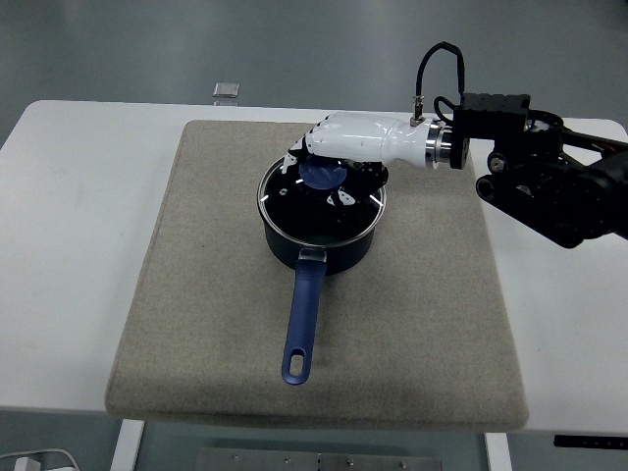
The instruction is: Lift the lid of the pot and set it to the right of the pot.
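The pot (322,240) is a deep navy blue, and its long handle (301,329) is a brighter royal blue. The lid (319,201) looks like dark glass with a silvery rim, and its knob (322,173) is blue too. The right hand (339,147) is glossy white with black at the finger joints, on a black arm (554,191). The mat (319,275) is a speckled grey-beige and the bench (88,226) is plain white.

A white counter (78,196) with rounded far corners spreads below and to the left of the robot hand (339,147). Beyond it lies a dull grey-green floor (294,44), evenly lit. A grey-beige mat (196,324) covers the counter's middle under the robot hand.
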Robot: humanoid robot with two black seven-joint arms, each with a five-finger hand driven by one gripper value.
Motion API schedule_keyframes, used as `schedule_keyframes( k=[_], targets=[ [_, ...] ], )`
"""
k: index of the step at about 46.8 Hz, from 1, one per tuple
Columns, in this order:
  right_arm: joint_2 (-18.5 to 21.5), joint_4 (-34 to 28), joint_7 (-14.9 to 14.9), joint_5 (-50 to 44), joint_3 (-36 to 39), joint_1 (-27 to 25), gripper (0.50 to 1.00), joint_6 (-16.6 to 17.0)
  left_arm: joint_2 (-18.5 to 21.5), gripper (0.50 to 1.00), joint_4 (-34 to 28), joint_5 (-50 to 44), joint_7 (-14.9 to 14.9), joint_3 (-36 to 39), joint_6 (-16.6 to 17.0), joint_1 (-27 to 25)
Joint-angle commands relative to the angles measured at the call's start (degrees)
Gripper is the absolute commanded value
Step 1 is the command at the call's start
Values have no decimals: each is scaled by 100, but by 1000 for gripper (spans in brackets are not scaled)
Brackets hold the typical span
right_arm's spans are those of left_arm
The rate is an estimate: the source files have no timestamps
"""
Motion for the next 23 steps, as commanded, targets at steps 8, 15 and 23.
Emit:
schedule_keyframes(
  k=[8,15,23],
  targets=[
    [61,-5,0,0,0,12,500,0,0,1000,0,0,0,4,0,-1],
    [70,3,0,44,35,12,561,-35,0,1000,0,0,0,-4,0,-1],
    [61,56,0,61,17,39,895,79,0,1000,0,0,0,-4,0,-1]
  ],
)
